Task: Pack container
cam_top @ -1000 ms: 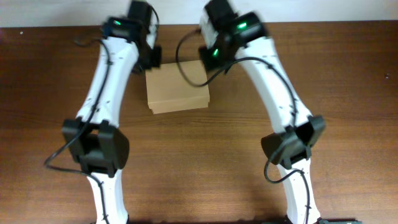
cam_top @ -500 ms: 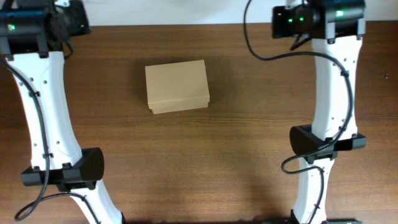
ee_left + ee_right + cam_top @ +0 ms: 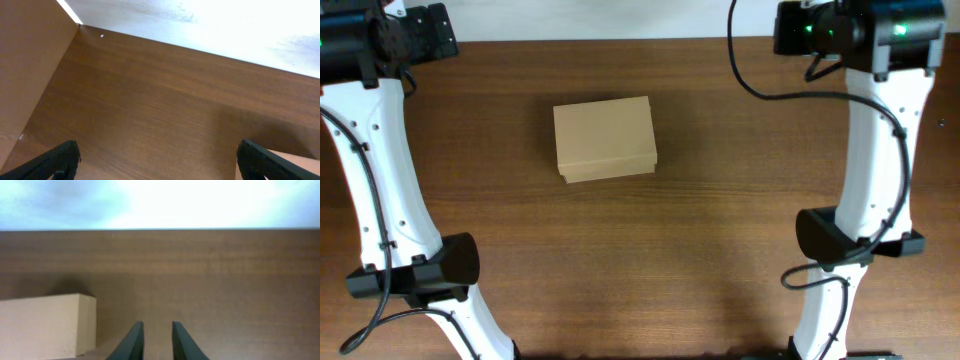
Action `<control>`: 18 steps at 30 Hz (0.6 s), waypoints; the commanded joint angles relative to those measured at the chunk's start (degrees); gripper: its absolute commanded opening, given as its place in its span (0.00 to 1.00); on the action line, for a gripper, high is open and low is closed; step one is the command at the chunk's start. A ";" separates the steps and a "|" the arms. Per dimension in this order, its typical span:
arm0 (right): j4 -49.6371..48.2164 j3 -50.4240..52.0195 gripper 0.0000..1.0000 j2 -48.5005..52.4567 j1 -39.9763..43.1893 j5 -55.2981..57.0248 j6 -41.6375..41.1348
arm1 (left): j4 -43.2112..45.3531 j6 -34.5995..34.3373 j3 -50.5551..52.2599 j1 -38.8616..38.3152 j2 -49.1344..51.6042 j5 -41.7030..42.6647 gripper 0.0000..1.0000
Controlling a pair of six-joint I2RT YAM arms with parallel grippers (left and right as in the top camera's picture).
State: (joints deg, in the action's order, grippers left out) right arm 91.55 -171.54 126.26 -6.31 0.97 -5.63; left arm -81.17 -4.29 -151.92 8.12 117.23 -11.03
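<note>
The closed container (image 3: 605, 138) lies between the wide-spread, empty left gripper (image 3: 160, 160) and nearly-closed, empty right gripper (image 3: 154, 340).

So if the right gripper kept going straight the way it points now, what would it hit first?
Probably nothing on the table. In the right wrist view the right gripper aims past the container, which lies off to the left, toward bare table and its far edge. Depth is unclear, though.

The container (image 3: 47, 325) is cropped by the right wrist view's left edge; only a corner (image 3: 300, 159) shows in the left wrist view.
</note>
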 commanded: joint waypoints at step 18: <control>-3.87 -0.44 0.99 -14.84 -0.04 -0.55 -0.83 | -0.55 0.07 0.15 0.15 0.26 -0.63 1.00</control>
State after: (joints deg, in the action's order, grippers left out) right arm 87.39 -171.96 110.59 -6.31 0.58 -6.04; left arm -81.60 -4.29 -151.92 8.12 117.23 -11.03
